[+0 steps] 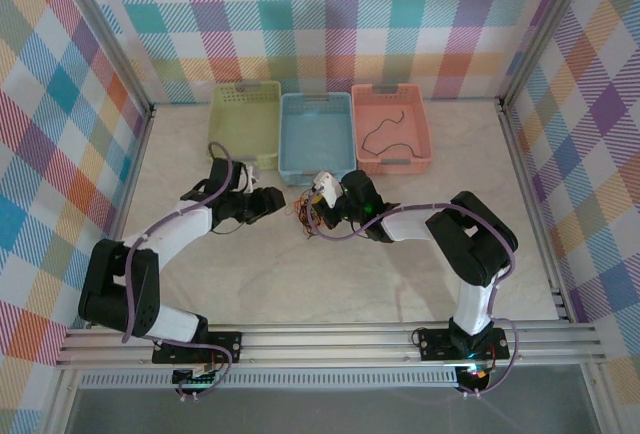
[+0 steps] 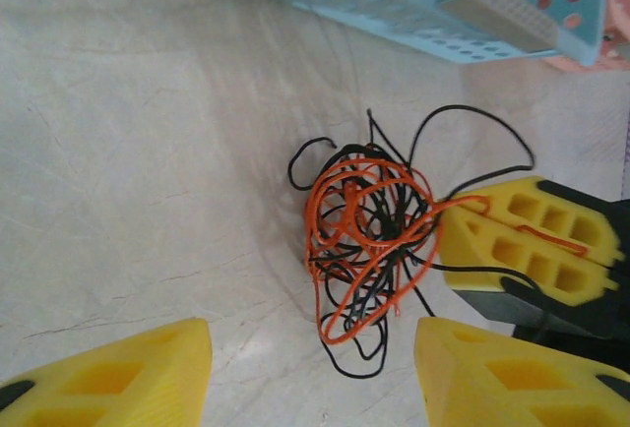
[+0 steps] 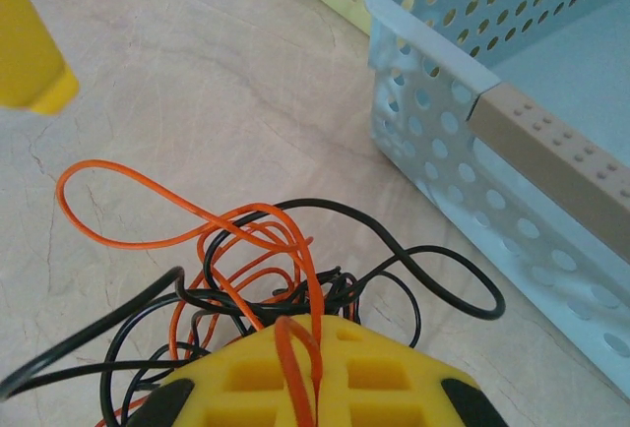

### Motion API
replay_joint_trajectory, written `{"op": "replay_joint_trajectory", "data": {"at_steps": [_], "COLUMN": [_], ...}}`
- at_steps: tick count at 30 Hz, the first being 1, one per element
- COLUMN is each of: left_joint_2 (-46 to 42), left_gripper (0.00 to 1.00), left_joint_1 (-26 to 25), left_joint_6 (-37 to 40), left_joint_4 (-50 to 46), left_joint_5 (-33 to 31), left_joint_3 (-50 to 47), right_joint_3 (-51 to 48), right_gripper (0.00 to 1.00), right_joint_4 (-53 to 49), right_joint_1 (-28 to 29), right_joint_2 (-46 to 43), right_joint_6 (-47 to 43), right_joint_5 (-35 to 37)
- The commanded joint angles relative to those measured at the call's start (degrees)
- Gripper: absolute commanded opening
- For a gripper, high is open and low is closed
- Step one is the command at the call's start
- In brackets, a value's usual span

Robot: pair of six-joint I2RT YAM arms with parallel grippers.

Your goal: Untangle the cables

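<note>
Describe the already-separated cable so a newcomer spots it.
A green basket, a blue basket and a salmon basket line the far edge of the table. In the salmon one, rightmost, lies a thin dark cable, loosely curved. Unlike the orange-and-black tangle mid-table, it lies alone.

There is bare table (image 1: 330, 284) on the near side of the cables (image 2: 369, 250). The blue basket (image 1: 316, 134) stands close on the far side, blocking that way.
</note>
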Motion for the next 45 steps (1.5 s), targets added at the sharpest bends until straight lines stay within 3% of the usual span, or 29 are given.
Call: {"op": "replay_joint_trajectory", "data": {"at_steps": [1, 8, 18, 28, 34, 45], "left_joint_2": [2.87, 9.65, 6.23, 2.42, 4.99, 7.08], "left_gripper": [0.57, 0.5, 0.45, 0.53, 0.55, 0.37], "left_joint_1": [0.17, -0.18, -0.8, -1.7, -3.84, -4.23], "left_joint_6": [0.17, 1.3, 0.74, 1.14, 4.08, 4.82], "left_joint_4": [1.54, 4.4, 6.92, 7.65, 4.36, 1.8], "left_joint_5": [1.28, 3.26, 6.12, 6.63, 5.38, 4.46], "left_joint_3": [1.16, 3.93, 2.23, -0.17, 3.05, 4.11], "right_joint_3": [1.26, 1.51, 1.86, 2.04, 2.12, 2.12], "right_gripper": [0.01, 0.01, 0.01, 0.01, 0.01, 0.01], "right_joint_4": [-0.61, -1.29, -1.79, -2.0, -2.15, -2.2], "right_joint_1": [0.17, 0.14, 0.14, 0.18, 0.18, 0.17], "right_joint_2": [-1.02, -0.99, -0.81, -0.65, -0.62, -0.64], "right_joint_6": [0.32, 0.24, 0.24, 0.24, 0.32, 0.35], "right_joint_5": [-1.64, -1.68, -1.95, -2.03, -2.17, -2.21]}}
